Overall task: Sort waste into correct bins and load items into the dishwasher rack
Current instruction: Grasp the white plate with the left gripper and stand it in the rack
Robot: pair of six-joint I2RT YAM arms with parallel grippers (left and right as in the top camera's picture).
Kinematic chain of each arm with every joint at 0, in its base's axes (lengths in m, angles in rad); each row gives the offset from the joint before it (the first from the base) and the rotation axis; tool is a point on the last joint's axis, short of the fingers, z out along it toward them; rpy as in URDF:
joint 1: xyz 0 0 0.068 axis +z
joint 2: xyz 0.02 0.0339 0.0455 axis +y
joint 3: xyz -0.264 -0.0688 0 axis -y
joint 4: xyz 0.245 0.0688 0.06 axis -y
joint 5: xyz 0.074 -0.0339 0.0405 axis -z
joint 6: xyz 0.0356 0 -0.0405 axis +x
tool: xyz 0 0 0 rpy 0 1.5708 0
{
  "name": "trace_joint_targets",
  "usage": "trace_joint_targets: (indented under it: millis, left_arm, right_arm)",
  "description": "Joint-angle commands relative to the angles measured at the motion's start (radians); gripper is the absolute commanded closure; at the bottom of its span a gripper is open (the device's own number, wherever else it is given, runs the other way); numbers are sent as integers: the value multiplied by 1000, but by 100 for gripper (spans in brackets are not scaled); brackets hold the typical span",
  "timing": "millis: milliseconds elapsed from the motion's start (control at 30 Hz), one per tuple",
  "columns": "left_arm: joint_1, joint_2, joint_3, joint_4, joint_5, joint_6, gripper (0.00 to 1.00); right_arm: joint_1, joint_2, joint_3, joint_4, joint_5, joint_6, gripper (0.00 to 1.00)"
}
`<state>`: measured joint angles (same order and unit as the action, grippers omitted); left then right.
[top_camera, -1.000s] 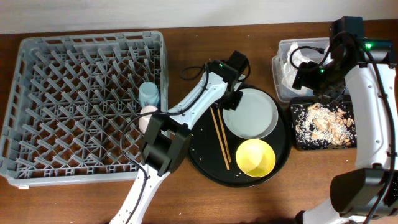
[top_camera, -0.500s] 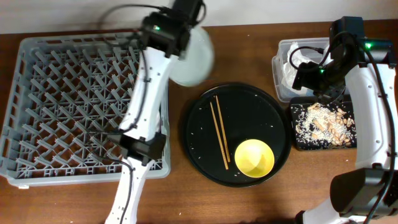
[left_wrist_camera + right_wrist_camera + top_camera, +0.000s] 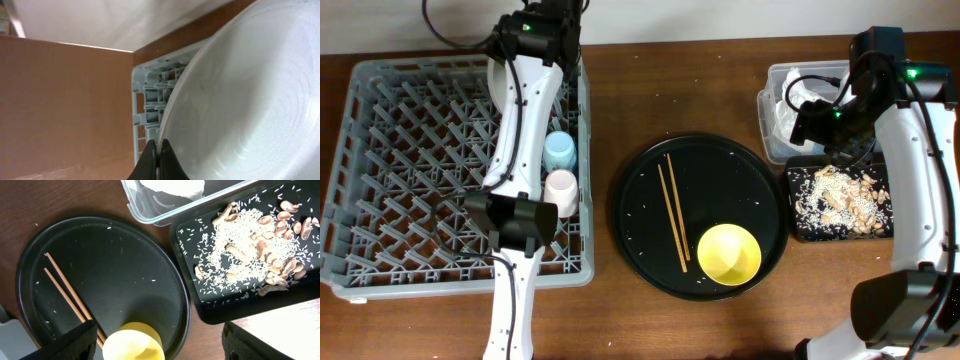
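My left gripper (image 3: 542, 28) (image 3: 159, 159) is shut on the rim of the pale plate (image 3: 240, 100). It holds the plate on edge over the far side of the grey dishwasher rack (image 3: 410, 170) (image 3: 150, 95); overhead only a pale sliver of the plate (image 3: 498, 80) shows beside the arm. A blue cup (image 3: 559, 152) and a pink cup (image 3: 561, 188) stand in the rack's right side. The chopsticks (image 3: 672, 210) (image 3: 70, 292) and the yellow bowl (image 3: 731, 253) (image 3: 132, 342) lie on the round black tray (image 3: 640, 190). My right gripper (image 3: 828, 125) (image 3: 165, 347) is open and empty above the bins. The snack wrapper is out of view.
The clear tub (image 3: 768, 120) (image 3: 150, 210) at the far right holds the white napkin (image 3: 788, 105) (image 3: 172, 186). The black rectangular tray (image 3: 840, 232) (image 3: 200, 300) in front of it holds rice and brown scraps (image 3: 840, 192) (image 3: 250, 255). A few rice grains dot the round tray (image 3: 125, 255).
My left arm has lifted the plate off the round black tray and carried it left and back to the rack's far edge, turning it on edge. The right arm has not moved.
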<state>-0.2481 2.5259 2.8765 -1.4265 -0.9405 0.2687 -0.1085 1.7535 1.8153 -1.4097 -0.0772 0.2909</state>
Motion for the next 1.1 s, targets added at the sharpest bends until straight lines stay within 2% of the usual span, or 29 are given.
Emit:
trace_joint_targets:
  millis: [0,100,167,200,233,267,300,400,433,467,500,533,567,600,700,800,867,967,1033,1067]
  left_arm:
    - [0,-29,-95,5,-86,-22,100]
    - [0,-29,-95,9,-84,-29,100]
    - [0,-29,-95,8,-29,-32,97]
    - [0,-29,-95,8,29,-32,64]
    - [0,-29,-95,17,69,-32,43]
    - [0,-29,-95,21,133,-37,6]
    - [0,-29,-95,28,169,-69,1]
    - [0,-49,-58,26,199,-136,1]
    - [0,-81,-31,19,303,-205,1]
    - [0,-138,6,21,573,-251,1]
    - [0,-196,28,34,905,-251,1]
    - [0,-228,28,33,1114,-251,1]
    - [-4,-232,28,7,1224,-251,1]
    - [-13,-230,14,-62,1263,-254,1]
    - [-84,-230,-74,-235,1262,-277,1]
    - [-170,-230,-192,-257,1203,-276,1]
    - [-184,-230,-238,-238,1187,-277,1]
    - [-184,-230,-238,-227,1188,-277,1]
    - [-188,-230,-238,-229,1188,-277,1]
    - [-193,-230,-238,-232,1188,-277,1]
  right_arm:
    - [3,3,1,0,38,1,19]
    - [3,3,1,0,38,1,18]
    - [3,3,1,0,38,1,18]
    - [3,3,1,0,37,1,18]
    - [3,3,1,0,37,1,16]
    - [3,3,1,0,37,1,15]
    - [3,3,1,0,37,1,15]
    - [3,3,1,0,37,1,15]
    - [3,3,1,0,37,1,15]
    - [3,3,1,0,37,1,15]
    - [3,3,1,0,37,1,14]
    - [3,3,1,-1,37,1,14]
    - [3,3,1,-1,31,1,14]
    - [3,3,1,-5,16,1,14]
    - [5,3,1,-16,-1,-3,14]
    - [8,3,1,-64,-31,-7,14]
    - [66,3,0,-152,-35,-25,15]
    - [171,-10,-105,-191,-35,-2,23]
    - [173,-92,-205,-158,-36,35,24]
    - [173,-209,-286,-130,-35,40,23]
